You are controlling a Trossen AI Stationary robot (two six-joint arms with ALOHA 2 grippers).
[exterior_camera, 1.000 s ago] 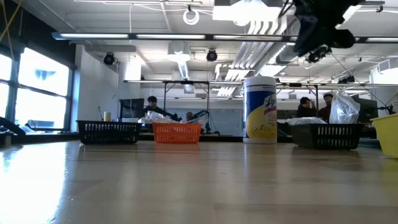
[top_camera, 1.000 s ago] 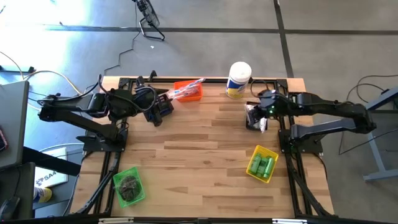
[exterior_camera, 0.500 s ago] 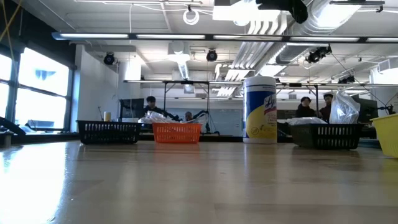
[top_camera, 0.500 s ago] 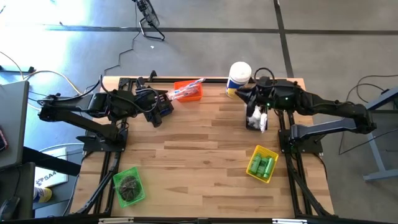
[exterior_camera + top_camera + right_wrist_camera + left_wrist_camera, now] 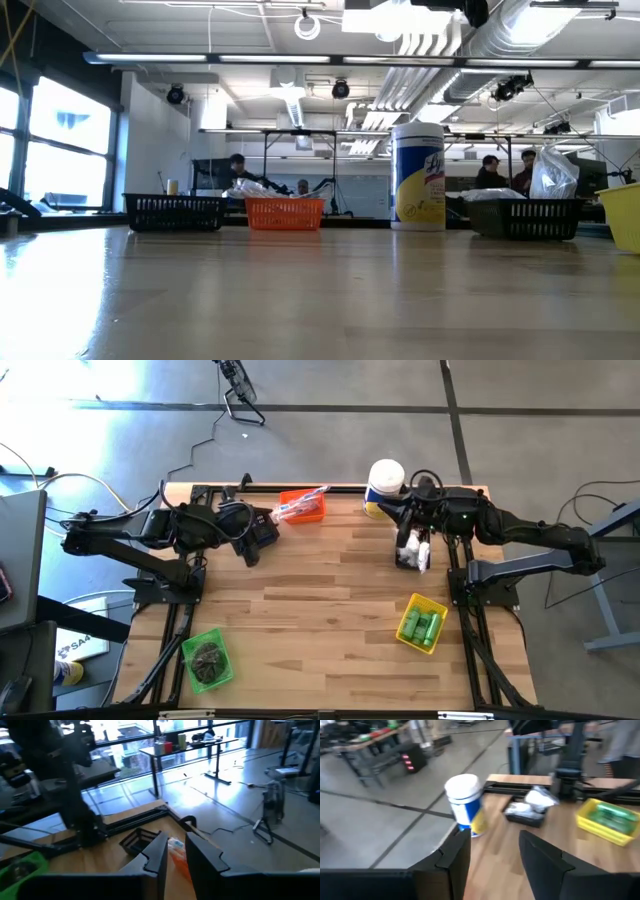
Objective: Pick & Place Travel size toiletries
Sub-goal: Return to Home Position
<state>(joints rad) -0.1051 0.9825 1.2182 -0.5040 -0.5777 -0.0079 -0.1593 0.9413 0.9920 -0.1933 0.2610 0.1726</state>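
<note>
two arms over a wooden counter (image 5: 320, 590) with travel toiletries sorted into small bins. left arm (image 5: 130, 535) at the back left, its jaws partly open and empty, directly above the left black bin (image 5: 175, 212). right arm (image 5: 530, 540) at the back right, its jaws parted by only a narrow gap and holding nothing, high above the far edge of the right black bin (image 5: 525, 820) and just beside the white canister (image 5: 385, 482). white cotton packs (image 5: 412, 550) piled inside that right black bin. clear-wrapped packets (image 5: 315, 493) in the orange bin (image 5: 305, 515) at the back edge, between the left black bin and the canister, one end poking over the rim. green bottles (image 5: 424, 626) lying in the yellow bin (image 5: 602, 830) toward the front right, well apart from the jaws. dark bundles (image 5: 208, 656) in the green bin (image 5: 190, 644) at the front left corner. contents of the left black bin hidden under the left jaws. in the room beyond the counter, people (image 5: 490, 170) at distant benches.
</note>
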